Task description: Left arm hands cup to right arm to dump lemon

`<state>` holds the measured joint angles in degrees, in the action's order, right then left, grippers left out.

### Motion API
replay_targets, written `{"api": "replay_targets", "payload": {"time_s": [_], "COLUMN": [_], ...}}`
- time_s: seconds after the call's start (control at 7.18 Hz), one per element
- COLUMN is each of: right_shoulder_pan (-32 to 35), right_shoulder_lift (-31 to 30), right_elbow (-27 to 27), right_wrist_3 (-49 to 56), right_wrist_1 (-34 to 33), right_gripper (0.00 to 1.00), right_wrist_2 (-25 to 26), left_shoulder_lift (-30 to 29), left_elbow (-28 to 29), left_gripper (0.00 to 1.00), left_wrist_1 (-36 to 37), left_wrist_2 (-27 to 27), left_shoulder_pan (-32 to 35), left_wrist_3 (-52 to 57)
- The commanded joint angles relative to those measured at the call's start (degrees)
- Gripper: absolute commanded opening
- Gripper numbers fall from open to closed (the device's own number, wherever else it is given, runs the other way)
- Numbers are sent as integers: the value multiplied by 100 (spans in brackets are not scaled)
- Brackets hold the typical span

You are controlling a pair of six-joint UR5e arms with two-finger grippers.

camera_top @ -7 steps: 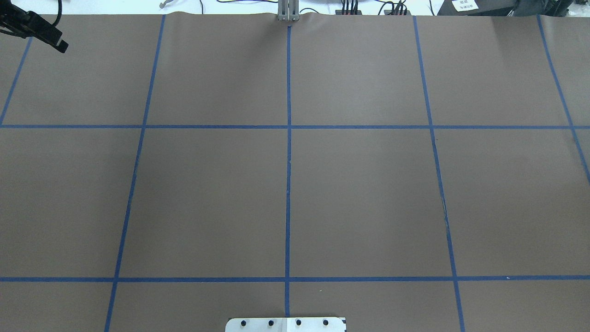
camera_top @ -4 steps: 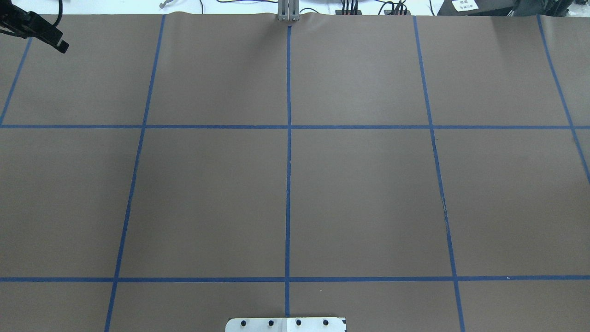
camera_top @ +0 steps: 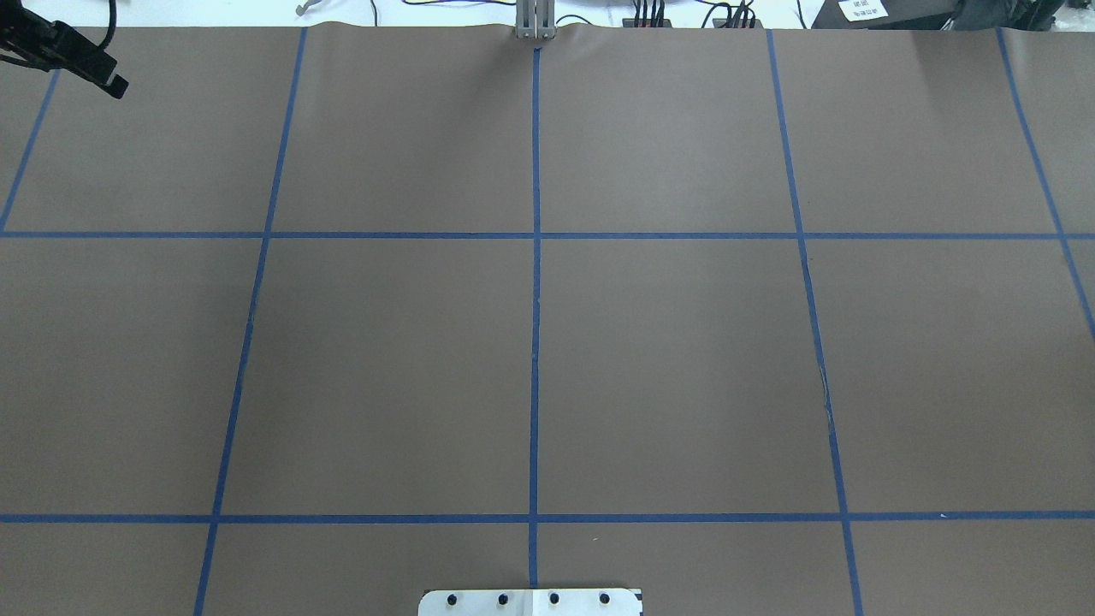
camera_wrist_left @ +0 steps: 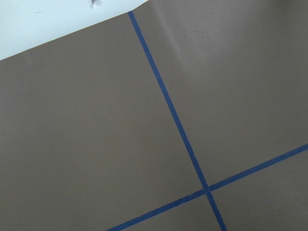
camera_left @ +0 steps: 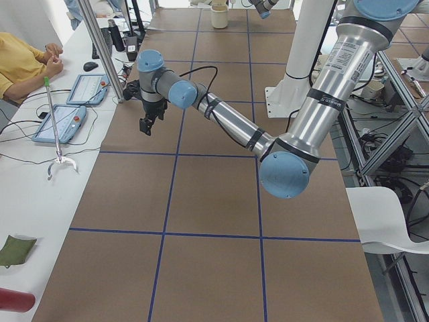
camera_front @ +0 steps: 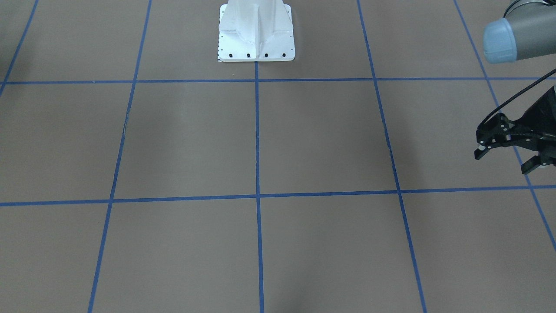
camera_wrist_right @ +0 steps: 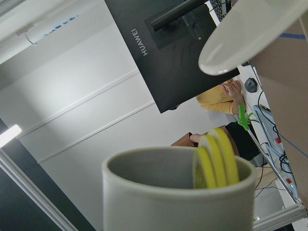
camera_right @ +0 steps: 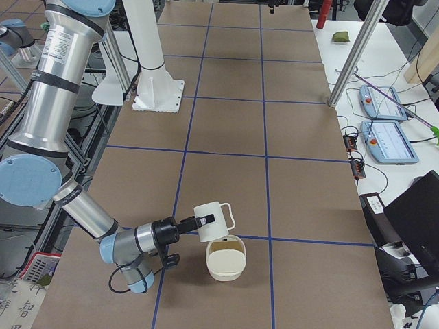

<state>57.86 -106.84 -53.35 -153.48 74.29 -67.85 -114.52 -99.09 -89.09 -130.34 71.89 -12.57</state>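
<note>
Right gripper [camera_right: 201, 221] at cup [camera_right: 218, 227] (lemon [camera_wrist_right: 216, 161] inside)

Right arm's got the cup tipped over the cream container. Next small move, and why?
Likely roll the right wrist a bit further: the cup lies about sideways over the cream container, yet the lemon slice sits inside its rim.

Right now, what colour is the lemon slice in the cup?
The lemon is yellow with paler bands; the right wrist view shows it best.
</note>
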Motion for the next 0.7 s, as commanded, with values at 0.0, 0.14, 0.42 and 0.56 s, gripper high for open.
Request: {"api": "replay_targets", "payload": {"time_s": [0.0,0.14,0.42,0.56], "right_shoulder_pan": [-3,-12,-3,-3], "right_shoulder_lift": [85,94,102,120], "right_elbow": [8,8,8,8], "right_wrist_3": [-67,-485,-770,-945], "right_wrist_1": [7,7,7,15], "right_gripper": [0,0,0,0], "right_wrist_2": [-105,-114,-106,-88], "left_shoulder_lift": [0,0,-9,-9], "left_elbow": [13,30,39,30], "left_gripper": [100,100,100,100], "left_wrist_1": [-3,-12,-21,-21], "left_wrist_2": [0,0,0,0], "left_shoulder_pan": [0,0,0,0], "left_wrist_3": [0,0,0,0]}}
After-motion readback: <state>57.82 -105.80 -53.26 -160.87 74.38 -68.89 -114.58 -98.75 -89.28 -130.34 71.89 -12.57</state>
